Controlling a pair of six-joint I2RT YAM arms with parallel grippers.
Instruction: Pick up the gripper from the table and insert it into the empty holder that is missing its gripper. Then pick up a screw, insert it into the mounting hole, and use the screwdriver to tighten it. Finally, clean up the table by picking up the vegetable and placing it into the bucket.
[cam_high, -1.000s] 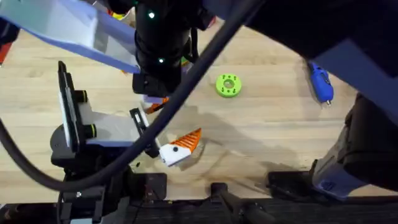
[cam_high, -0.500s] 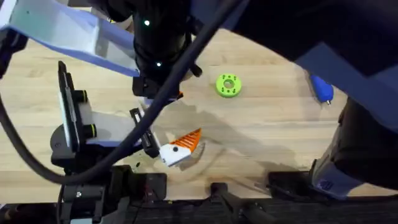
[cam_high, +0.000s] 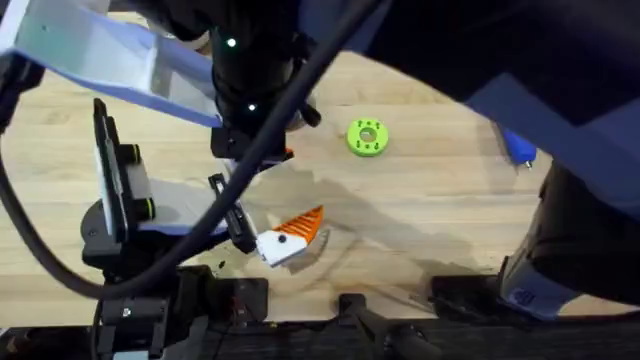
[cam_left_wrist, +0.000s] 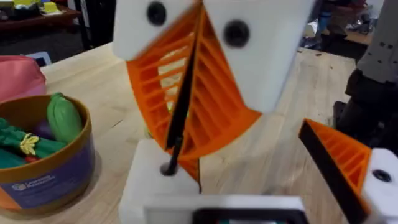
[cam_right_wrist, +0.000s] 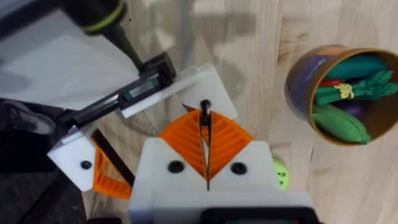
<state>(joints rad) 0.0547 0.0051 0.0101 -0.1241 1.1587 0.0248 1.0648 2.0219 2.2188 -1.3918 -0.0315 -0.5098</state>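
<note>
My right gripper (cam_right_wrist: 205, 144) has white fingers with orange ribbed pads and is shut on a thin black screw (cam_left_wrist: 181, 106). The screw's tip sits in the hole of the white holder (cam_left_wrist: 155, 183), a block on my left gripper (cam_left_wrist: 258, 180). A sliver of orange lies against that holder. The left gripper is open, and its other finger carries an orange pad (cam_left_wrist: 339, 158). Overhead, the left gripper (cam_high: 285, 238) is near the table's front, under the dark right arm. The blue screwdriver (cam_high: 520, 148) lies at the far right, half covered. The purple bucket (cam_right_wrist: 311, 78) holds green toy vegetables. The vegetables are visible.
A green round disc (cam_high: 367, 138) lies on the wooden table behind the grippers. A black cable (cam_high: 270, 160) from the right arm crosses over the left arm. A pink bag (cam_left_wrist: 18, 74) sits behind the bucket.
The right arm has crept slightly toward the table's front and now covers more of the blue screwdriver. The left gripper has stayed put.
</note>
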